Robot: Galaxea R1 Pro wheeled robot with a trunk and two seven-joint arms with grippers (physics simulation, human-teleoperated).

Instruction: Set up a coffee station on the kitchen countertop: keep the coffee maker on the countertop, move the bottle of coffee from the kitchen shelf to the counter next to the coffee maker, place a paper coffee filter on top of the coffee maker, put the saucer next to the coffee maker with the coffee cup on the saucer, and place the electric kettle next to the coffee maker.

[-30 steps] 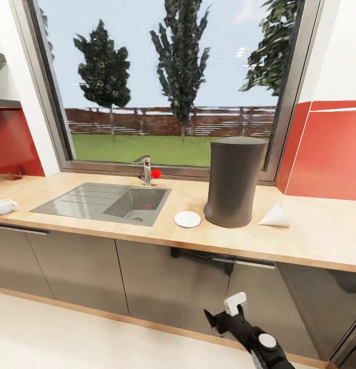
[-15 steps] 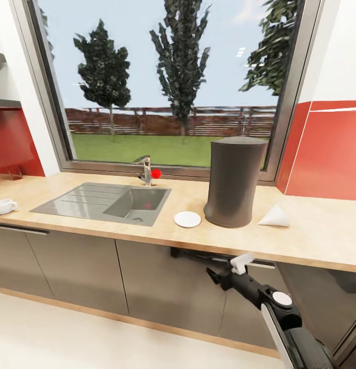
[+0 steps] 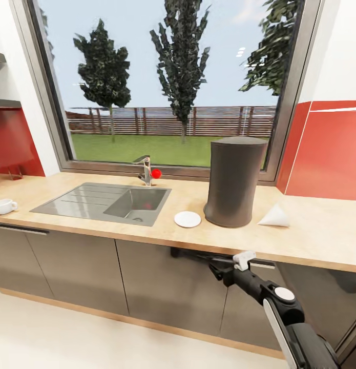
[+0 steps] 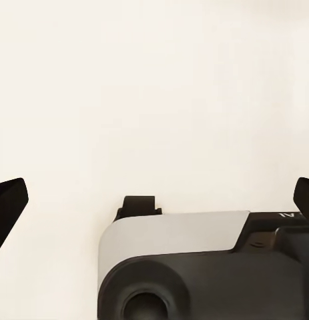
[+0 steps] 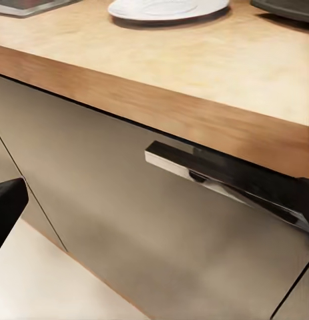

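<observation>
On the kitchen countertop (image 3: 311, 241) the tall dark grey coffee maker (image 3: 234, 182) stands right of the sink. The white saucer (image 3: 187, 219) lies just left of its base and also shows in the right wrist view (image 5: 169, 8). A white paper coffee filter (image 3: 274, 217) lies on its side to the machine's right. Far left sits the coffee cup (image 3: 3, 206). My right gripper (image 3: 230, 264) hangs open and empty just below the counter's front edge, under the machine. My left gripper (image 4: 154, 200) is open over pale floor. The coffee bottle and the kettle are out of view.
A grey inset sink (image 3: 75, 200) with a tap (image 3: 145, 171) fills the counter's left half. Grey cabinet doors (image 3: 162, 287) with a bar handle (image 5: 221, 173) run below the counter. Window behind, red splashback (image 3: 326, 154) at right, open floor (image 3: 70, 338) at lower left.
My right arm has risen from near the floor up to just under the counter's front edge. The things on the counter have not moved.
</observation>
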